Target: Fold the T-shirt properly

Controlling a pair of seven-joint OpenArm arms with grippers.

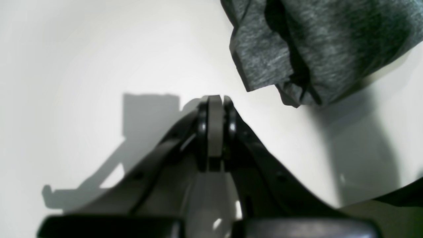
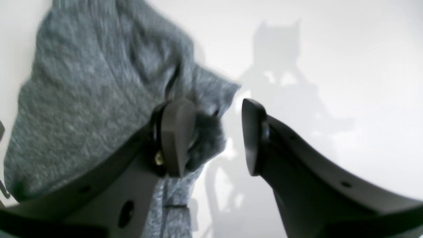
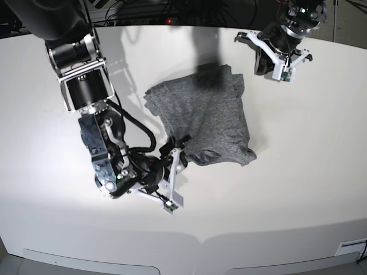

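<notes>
We see the T-shirt [image 3: 203, 117] lying folded in the middle of the white table [image 3: 309, 172]. The right gripper [image 2: 211, 135] has its jaws wide apart at the shirt's lower left edge, gripping nothing. The left gripper [image 1: 214, 99], upper right, has its jaws pressed together, empty.

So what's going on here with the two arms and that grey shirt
A two-armed robot is folding a grey shirt on a white table. The shirt lies bunched into a rough, rumpled rectangle, not yet a neat fold. The right gripper is open at the shirt's near corner, both fingers above the cloth and nothing clamped. The left gripper is shut and empty, raised just beyond the shirt's far corner.
</notes>
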